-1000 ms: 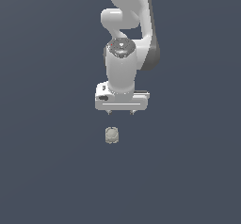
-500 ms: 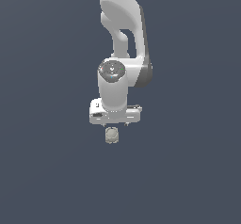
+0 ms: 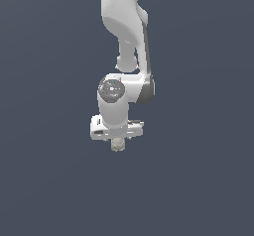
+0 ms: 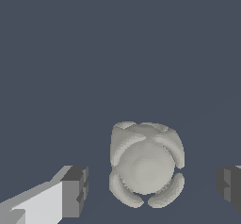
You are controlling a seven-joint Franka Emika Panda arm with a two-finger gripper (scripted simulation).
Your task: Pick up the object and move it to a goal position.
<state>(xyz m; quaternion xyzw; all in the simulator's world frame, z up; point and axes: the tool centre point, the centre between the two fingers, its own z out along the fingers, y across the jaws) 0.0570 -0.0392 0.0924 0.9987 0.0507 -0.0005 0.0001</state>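
White arm (image 3: 124, 27) hangs straight down over the dark grey surface (image 3: 44, 180). Tool (image 3: 117, 140) is low, right over the object (image 3: 117, 144), which sits on the surface and peeks out under the tool body. Wrist view: object (image 4: 146, 164) lies between the two dark fingertips (image 4: 75, 191), clear gaps on both sides, no contact. Tool is spread wide, released, gripping nothing.

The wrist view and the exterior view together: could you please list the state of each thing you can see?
Gripper: open, its fingers on either side of the object, gaps showing on both sides.
Object: between the fingers, not gripped, partly hidden under the gripper in the exterior view.
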